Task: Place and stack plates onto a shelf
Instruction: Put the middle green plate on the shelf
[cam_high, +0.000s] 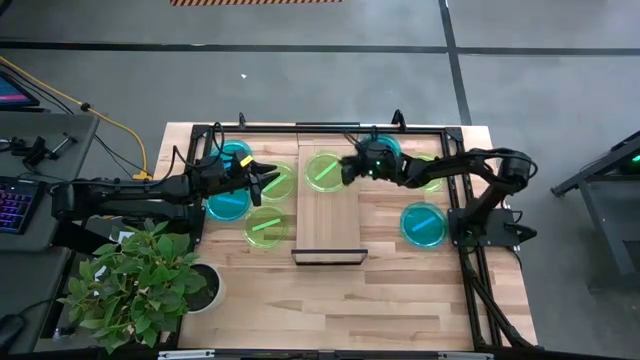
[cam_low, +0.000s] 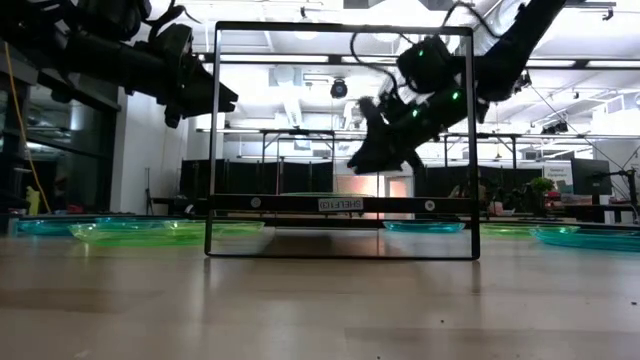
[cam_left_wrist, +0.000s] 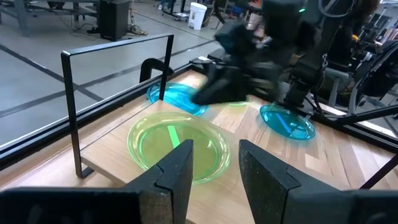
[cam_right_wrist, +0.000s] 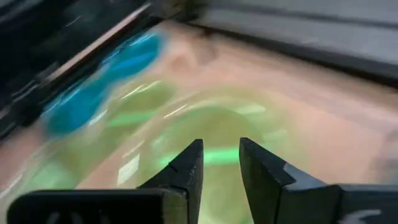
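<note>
Release step: right pincer, fingers parted, empty above green plate on shelf; next, fetch another.

Green plate on shelf

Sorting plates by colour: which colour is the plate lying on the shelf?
Yellow-green plate with a bright green stripe, on the shelf; clearest in the left wrist view.
</note>
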